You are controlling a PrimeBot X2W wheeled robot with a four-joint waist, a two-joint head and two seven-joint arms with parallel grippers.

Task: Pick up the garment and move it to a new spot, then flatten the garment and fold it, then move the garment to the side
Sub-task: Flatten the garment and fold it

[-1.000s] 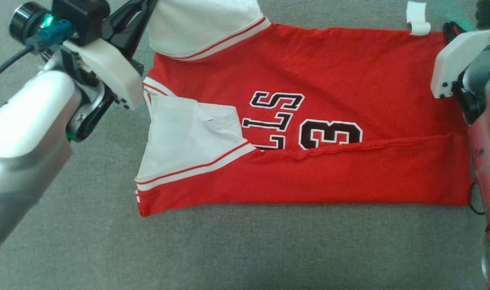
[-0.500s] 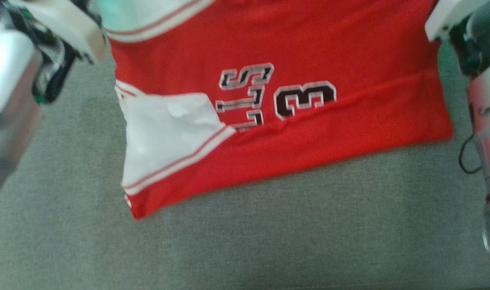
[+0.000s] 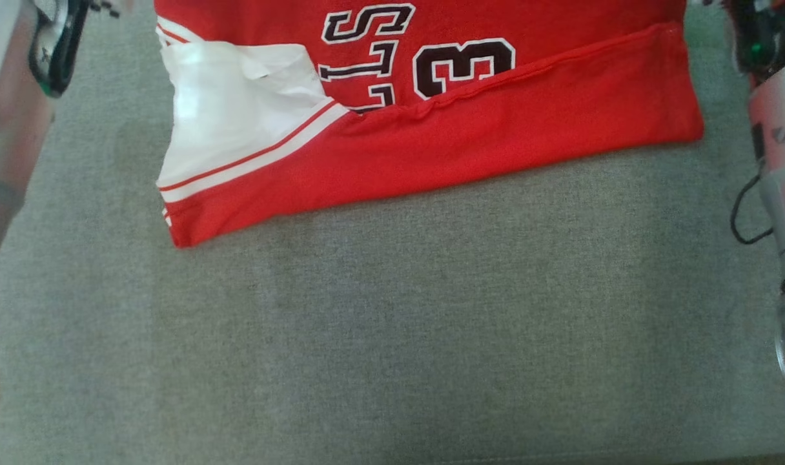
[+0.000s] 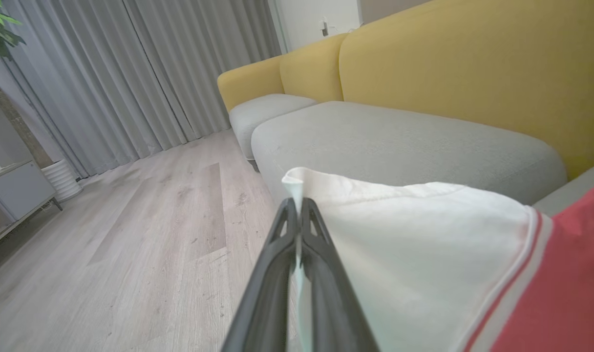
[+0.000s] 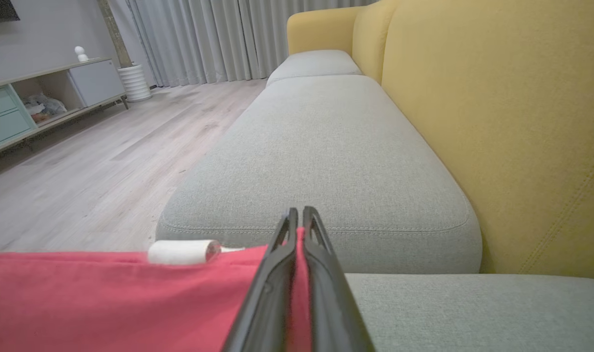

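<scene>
The garment (image 3: 496,123) is a red jersey with white side panels and dark lettering. It lies on the grey seat cushion (image 3: 392,336) with its near edge folded over, and it runs off the top of the head view. In the left wrist view my left gripper (image 4: 297,203) is shut on a corner of the white panel (image 4: 404,254). My right gripper (image 5: 297,211) is shut on the red edge of the garment (image 5: 106,293). Both pale forearms show at the head view's sides, the left (image 3: 5,142) and the right (image 3: 776,142).
A yellow backrest (image 5: 497,122) rises behind the grey cushions (image 5: 326,146). Wooden floor (image 4: 131,234), grey curtains (image 4: 131,73) and a low cabinet (image 5: 43,98) lie beyond the sofa. A small white rolled tag (image 5: 182,252) sits at the garment's edge. A dark cable (image 3: 744,219) loops by my right arm.
My arms have moved away and drawn the garment along; garment and arms now sit higher in the head picture. The garment's near edge, level before, now slopes down to the left.
</scene>
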